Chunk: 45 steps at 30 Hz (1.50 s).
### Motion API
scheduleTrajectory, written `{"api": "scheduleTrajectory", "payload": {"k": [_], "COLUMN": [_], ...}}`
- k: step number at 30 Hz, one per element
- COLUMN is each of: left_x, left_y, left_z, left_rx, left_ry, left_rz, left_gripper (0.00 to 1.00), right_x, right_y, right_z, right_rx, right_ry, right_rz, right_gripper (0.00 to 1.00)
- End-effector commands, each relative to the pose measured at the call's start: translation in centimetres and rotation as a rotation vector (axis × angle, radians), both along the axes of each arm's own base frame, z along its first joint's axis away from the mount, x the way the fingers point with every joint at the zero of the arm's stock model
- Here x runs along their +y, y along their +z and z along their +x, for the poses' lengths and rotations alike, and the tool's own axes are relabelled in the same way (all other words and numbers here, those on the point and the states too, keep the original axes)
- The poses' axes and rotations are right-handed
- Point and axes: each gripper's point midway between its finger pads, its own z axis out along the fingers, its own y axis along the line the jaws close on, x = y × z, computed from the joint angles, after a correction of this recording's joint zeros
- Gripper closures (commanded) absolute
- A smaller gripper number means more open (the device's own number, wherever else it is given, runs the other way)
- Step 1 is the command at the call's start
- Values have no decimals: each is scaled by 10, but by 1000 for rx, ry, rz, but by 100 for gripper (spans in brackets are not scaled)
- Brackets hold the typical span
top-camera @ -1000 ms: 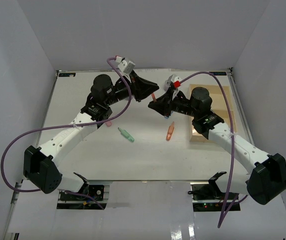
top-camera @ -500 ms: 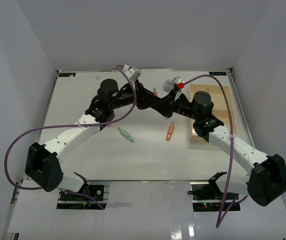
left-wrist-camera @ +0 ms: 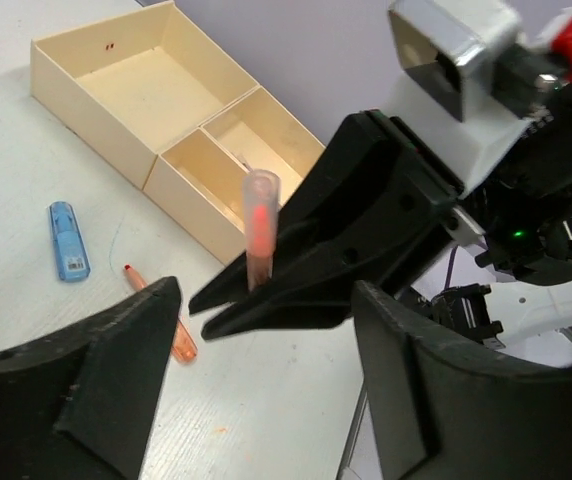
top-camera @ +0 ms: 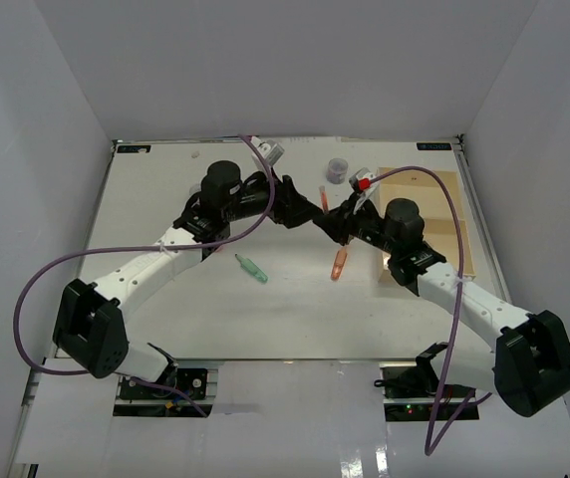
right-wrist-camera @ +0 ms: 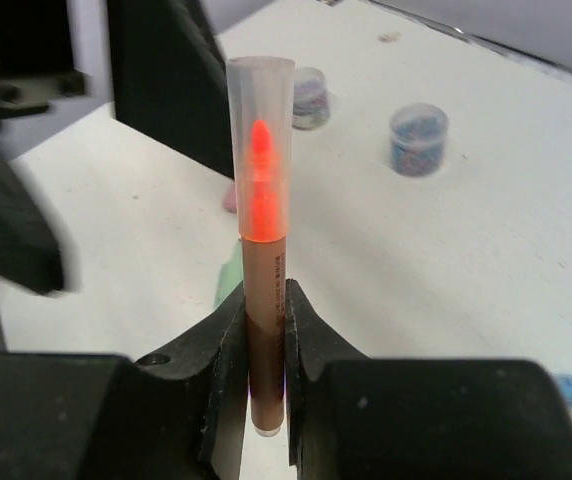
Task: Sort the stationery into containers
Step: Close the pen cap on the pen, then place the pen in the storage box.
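Right gripper (right-wrist-camera: 263, 312) pinches an orange marker (right-wrist-camera: 262, 190) low on its barrel, capped end up, above the table. Left gripper (left-wrist-camera: 266, 298) is spread wide, facing the marker without touching it. To do this well, I judge the left arm should draw clear first so the cap isn't knocked. The marker can then swing over to the tray (left-wrist-camera: 156, 95), tip flat and go down into a section long enough to take it before the fingers let go.
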Motion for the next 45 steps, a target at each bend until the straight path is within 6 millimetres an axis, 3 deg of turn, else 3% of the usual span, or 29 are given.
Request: {"api": "scheduleTrajectory", "payload": {"k": [1,3,4,7,8,10,11,12,14,18,22,29,34,36,39,42,45], "left_x": [17,27,31,51,59,81,89,101,119,138,149,157,160,160,160,162,164], "left_y": [29,39,38,36,28,11,-1,-12,-30,-57,-85,-105,-111,-112,-112,-112,-113], "left_z": [-4,-1,0,15,18,35,36,43,49,50,49,50,51,51,52,52,53], "left_rx": [-22,-36,-28,-15,10,53,93,119,158,181,203,207,210,211,211,211,217], "left_ry": [35,74,89,194,232,339,366,406,470,528,561,584,595,596,597,607,619], "left_rz": [-51,-62,-55,-30,2,53,86,108,155,214,285,344,364,366,366,370,372], "left_gripper": [17,14,13,8,6,4,3,2,2,2,2,2,2,2,2,2,2], "right_x": [-29,-46,-59,-97,-121,-148,-175,-187,-217,-255,-270,-285,-288,-289,-289,-284,-264], "right_y": [-15,-26,-41,-47,-56,-59,-57,-67,-68,-90,-116,-154,-162,-161,-152,-127,-95], "right_z": [23,32,36,48,53,57,65,60,63,60,60,57,54,53,52,55,59], "right_rx": [35,81,139,190,224,243,251,301,336,404,491,614,640,636,631,577,510], "right_ry": [-176,-249,-311,-455,-543,-642,-744,-769,-858,-971,-980,-1020,-1026,-1031,-1040,-1040,-1008], "right_rz": [-46,-79,-124,-176,-211,-253,-271,-310,-333,-457,-524,-554,-566,-564,-551,-493,-402], "right_gripper": [92,92,92,92,92,92,92,92,92,92,87,77,54,43,41,38,31]}}
